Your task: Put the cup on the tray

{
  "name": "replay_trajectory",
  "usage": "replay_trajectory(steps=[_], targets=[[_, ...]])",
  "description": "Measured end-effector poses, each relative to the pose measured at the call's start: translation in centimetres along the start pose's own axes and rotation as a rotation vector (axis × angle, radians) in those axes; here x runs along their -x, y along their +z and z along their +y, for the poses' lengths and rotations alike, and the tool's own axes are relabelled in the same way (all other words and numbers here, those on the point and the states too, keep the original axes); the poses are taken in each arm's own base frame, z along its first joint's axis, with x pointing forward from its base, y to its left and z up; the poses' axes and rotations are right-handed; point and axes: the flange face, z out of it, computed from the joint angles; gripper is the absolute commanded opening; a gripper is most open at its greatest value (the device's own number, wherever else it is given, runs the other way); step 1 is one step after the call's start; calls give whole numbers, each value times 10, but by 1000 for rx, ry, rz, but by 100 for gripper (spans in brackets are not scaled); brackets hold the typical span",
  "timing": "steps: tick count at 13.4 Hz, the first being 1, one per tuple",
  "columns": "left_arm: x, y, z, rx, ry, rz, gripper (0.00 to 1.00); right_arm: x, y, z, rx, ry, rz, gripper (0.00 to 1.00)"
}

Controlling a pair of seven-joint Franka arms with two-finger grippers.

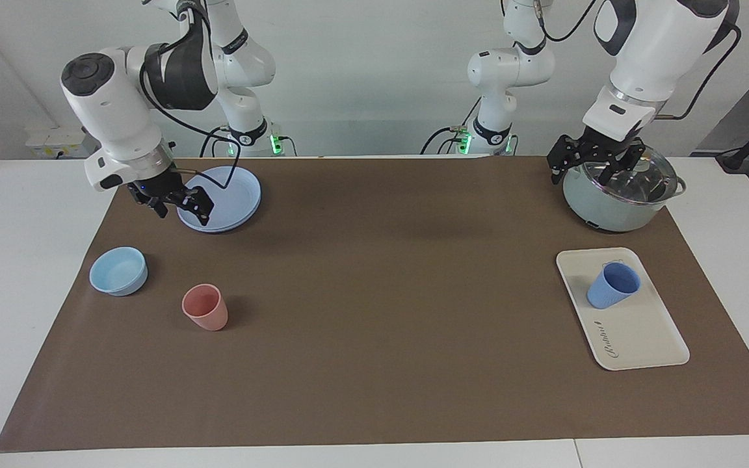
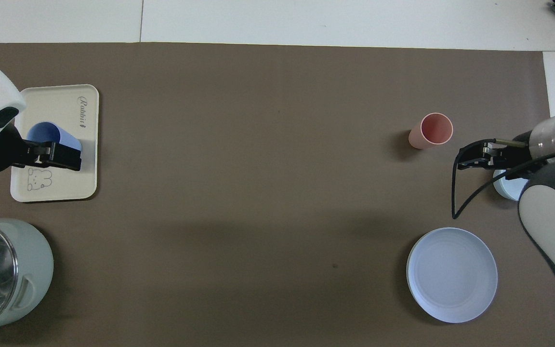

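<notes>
At the left arm's end of the table the cup [image 1: 612,286] stands upright on the tray [image 1: 641,338], open mouth up, on the half of the tray nearer the robots; the cursive lettering sits at the tray's end farther from the robots and the bear drawing at the nearer end, as the overhead view shows. Nothing touches the cup. Left gripper [image 1: 594,170] is up in the air by the tray, well away from the pot [image 1: 615,208], which has a glass lid and sits nearer the robots than the tray; fingers spread wide apart, nothing btwn them, holding nothing. In the overhead view that gripper [image 2: 60,155] overlaps the cup [image 2: 46,135] and tray [image 2: 87,140], but the facing view shows it raised & clear of both. Right gripper [image 1: 179,203] hangs high up near the pink cup at the right arm's end, also wide open and empty, w/ a black cable looping from it. Pink cup [image 1: 205,307] stands upright farther from the robots than the plate, and the bowl [image 1: 118,271] sits beside it, closer to the table's end. All rests on a brown mat [image 1: 381,292].
</notes>
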Motion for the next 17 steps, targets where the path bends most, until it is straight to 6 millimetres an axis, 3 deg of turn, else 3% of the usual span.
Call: replay_trajectory(steps=[3,7,17], targets=[[3,-7,-12,8,-22,3,100,2,-43,-10,-5,-25,21,99],[14,-38,-21,9,18,-16,100,-6,-78,-10,14,-45,14,99],[16,-38,-21,10,29,-25,100,4,-75,-6,47,-68,-107,100]])
